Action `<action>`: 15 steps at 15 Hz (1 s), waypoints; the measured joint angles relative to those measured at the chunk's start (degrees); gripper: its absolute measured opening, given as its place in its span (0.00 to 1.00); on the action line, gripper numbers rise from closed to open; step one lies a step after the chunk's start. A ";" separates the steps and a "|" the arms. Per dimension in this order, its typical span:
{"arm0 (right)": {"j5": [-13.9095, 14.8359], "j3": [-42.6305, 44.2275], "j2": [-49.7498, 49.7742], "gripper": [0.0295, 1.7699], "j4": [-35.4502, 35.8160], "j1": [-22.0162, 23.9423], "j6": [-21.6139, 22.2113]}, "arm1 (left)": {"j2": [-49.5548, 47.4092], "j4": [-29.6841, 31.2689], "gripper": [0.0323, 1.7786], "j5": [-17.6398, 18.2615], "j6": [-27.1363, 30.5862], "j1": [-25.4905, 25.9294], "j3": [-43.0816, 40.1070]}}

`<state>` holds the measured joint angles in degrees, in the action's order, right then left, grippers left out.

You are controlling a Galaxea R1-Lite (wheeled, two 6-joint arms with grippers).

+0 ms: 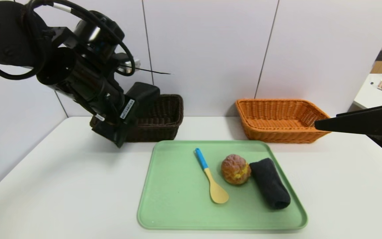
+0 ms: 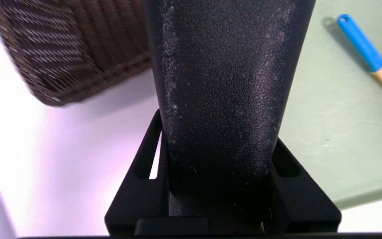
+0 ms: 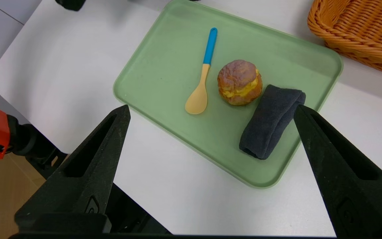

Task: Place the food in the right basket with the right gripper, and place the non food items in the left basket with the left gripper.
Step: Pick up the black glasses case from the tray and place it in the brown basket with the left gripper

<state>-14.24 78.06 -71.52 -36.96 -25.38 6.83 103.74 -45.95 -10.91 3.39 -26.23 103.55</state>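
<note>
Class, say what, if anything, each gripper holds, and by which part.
The left gripper holds a black object across its two long sides, near one end. The right gripper holds nothing.

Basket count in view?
2: dark brown one behind the tray's left side, partly hidden by the left arm; orange one behind its right side. Others could be hidden behind the arms.

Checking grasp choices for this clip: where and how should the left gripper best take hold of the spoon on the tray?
I'd grip the spoon by its blue handle, from above, jaws closing across its narrow width. The handle is slim and straight, lying flat on the green tray, while the bowl sits wider beside the cream puff.
</note>
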 joint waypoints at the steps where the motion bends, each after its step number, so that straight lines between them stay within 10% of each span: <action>1: 0.00 0.00 0.00 0.96 0.00 0.00 0.02 | 0.50 0.00 0.39 1.24 3.25 1.82 1.44; 10: 0.00 -1.32 0.39 0.96 -0.05 0.02 0.00 | 9.65 12.82 0.39 19.01 28.96 15.90 7.59; 15: 0.05 -2.93 1.38 0.96 -0.05 0.28 -0.09 | 15.42 20.70 0.38 23.25 39.96 19.57 7.62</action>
<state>-14.19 75.13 -70.14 -37.01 -25.10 6.74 119.16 -25.25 12.34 43.35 -6.67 111.17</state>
